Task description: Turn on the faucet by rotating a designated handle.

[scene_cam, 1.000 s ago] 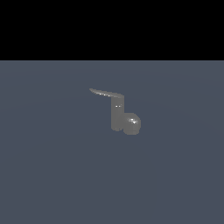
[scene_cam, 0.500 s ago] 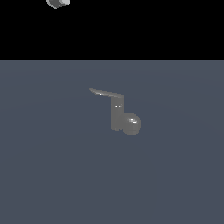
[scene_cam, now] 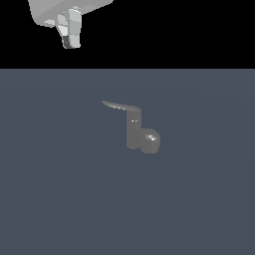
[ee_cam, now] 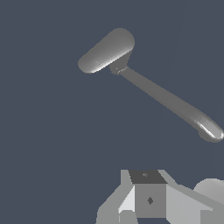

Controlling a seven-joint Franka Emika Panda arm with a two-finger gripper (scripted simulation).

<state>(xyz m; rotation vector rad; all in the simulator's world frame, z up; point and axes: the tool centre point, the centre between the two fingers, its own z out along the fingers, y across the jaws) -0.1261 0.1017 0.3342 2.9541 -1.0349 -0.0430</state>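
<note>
The faucet [scene_cam: 135, 133] is a small glossy grey fixture standing on the dark floor, an upright post with a rounded bulbous base [scene_cam: 150, 142] on the exterior view's right. Its handle [scene_cam: 119, 106], a thin flat lever, reaches from the post top toward the exterior view's left. My gripper [scene_cam: 70, 44] hangs high above and well off toward the exterior view's left of the handle tip, fingers pressed together with nothing between them. In the wrist view the faucet [ee_cam: 107, 51] is seen from above, the handle [ee_cam: 170, 101] stretches away from it, and the gripper [ee_cam: 148, 201] sits at the frame's edge.
A flat blue-grey floor [scene_cam: 60, 199] surrounds the faucet on all sides. The white hand body [scene_cam: 60, 7] fills the upper corner of the exterior view against a black background.
The gripper has come down into the exterior view from above; a moment ago only its tip was in view. The faucet and handle have not moved.
</note>
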